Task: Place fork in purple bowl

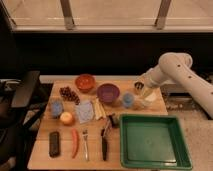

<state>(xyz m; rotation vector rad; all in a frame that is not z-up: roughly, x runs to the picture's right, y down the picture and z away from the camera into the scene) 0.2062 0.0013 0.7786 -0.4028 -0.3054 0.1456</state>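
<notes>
Lying in front of the purple bowl [108, 92] and leftward, the fork [85, 145] is not yet grasped. The black utensil [104, 145] alongside could be grabbed instead. Right of the bowl, the gripper [145, 93] is held partly open, empty.

I'm looking down on a light wooden table [95, 162]. Along its far edge sit an orange-red bowl [85, 81], the purple bowl [108, 92] and a small blue cup [128, 99]. A cluster of dark grapes [69, 94] lies left of them. Mid-table I see another blue cup [56, 107], a yellow-orange round fruit [66, 118] and a bluish packet [84, 111]. Along the near edge, left to right, are a dark bar [54, 143], a carrot [75, 142], the fork [85, 145] and a black-handled utensil [104, 142]. A green tray [154, 141] fills the near right corner. My gripper [144, 93] hangs over the far right corner, fingers apart.
</notes>
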